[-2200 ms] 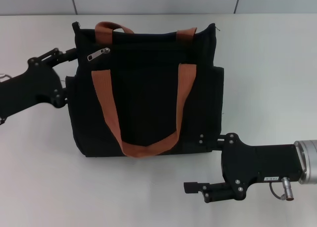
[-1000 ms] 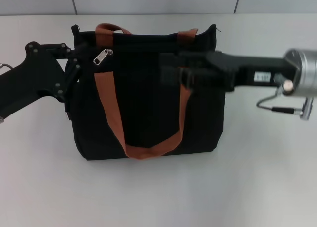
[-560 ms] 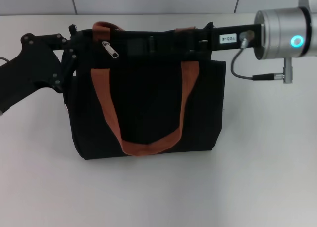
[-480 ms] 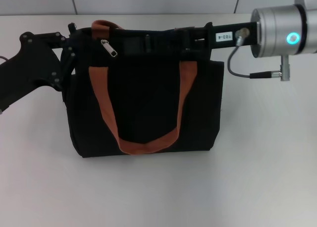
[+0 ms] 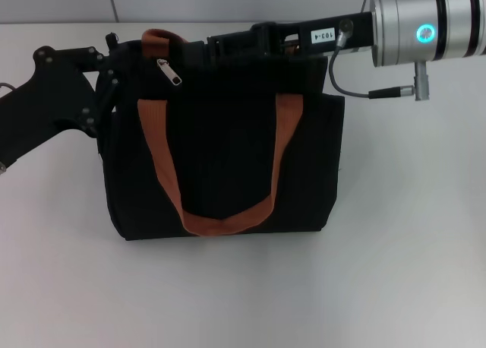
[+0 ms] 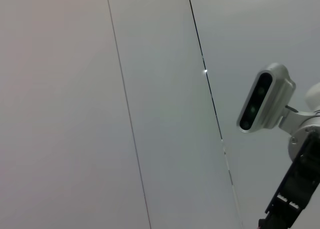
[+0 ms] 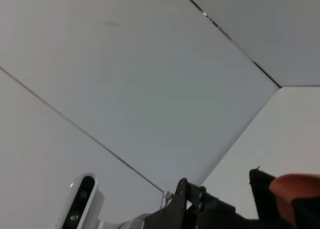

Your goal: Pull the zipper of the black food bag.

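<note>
Left hand [image 5: 114, 59] grips the upper left corner of the boxy black fabric food bag [image 5: 224, 158] lying on the white worktop [image 5: 395, 249]. Right hand [image 5: 199, 50] reaches along its top edge near the silver metal zipper tab [image 5: 170, 71]; whether its fingers are spread, I cannot tell.

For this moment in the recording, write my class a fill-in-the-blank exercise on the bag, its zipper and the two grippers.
1. The black food bag has two ____ webbing handles.
2. The zipper is a small metal pull tab coloured ____.
3. The zipper sits near the bag's top corner on the robot's ____ side.
4. The ____ gripper reaches along the bag's top edge toward the zipper, while the left gripper is at the bag's side.

Missing words: orange-brown; silver; left; right
</note>
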{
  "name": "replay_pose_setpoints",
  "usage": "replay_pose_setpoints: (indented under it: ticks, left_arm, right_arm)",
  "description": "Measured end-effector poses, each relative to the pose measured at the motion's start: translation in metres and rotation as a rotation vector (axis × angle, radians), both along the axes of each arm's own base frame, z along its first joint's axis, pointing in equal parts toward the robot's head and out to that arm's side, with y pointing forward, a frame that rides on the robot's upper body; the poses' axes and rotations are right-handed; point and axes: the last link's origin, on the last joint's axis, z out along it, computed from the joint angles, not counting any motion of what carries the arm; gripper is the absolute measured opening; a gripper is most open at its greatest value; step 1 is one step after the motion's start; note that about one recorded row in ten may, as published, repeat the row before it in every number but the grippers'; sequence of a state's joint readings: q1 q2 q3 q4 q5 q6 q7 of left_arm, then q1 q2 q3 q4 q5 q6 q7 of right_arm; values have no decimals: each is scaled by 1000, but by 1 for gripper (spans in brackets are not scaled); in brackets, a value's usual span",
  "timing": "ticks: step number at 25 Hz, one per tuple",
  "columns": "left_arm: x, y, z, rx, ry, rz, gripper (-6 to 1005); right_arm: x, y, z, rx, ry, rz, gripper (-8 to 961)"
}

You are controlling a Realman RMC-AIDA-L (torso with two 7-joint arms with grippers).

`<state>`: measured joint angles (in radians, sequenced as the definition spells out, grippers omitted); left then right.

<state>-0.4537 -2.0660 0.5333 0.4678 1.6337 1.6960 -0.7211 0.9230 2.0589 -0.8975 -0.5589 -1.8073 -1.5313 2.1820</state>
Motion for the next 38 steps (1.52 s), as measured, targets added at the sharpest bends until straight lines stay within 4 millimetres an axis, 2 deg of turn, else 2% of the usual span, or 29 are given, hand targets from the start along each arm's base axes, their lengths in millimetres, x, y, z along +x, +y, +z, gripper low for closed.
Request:
replay_pose_setpoints:
  ticks: [5,10,17,25,35,38]
  left_arm:
    - [1,1,0,-1,-1,-4,36]
    - [2,1,0,-2,-2,-6,37]
    - [5,3,-1,-6,-6,-15,40]
    - [11,8,-1,-10,-6,-28,43]
    - [15,10,-6,-27,-14,-37,46]
    - [16,10,-6,-29,-18,-41,47]
  right_arm:
    - [-7,5,-3,-11,-50,0,472]
    - [-13,7,-9,-23,-94,2,346]
    - [-17,9,-13,-22,-117,6,347]
    - [-28,6,-27,-43,-174,40,347]
    - [-30,8,-29,-26,-177,41,347]
    - [-31,8,-29,-24,-176,44,296]
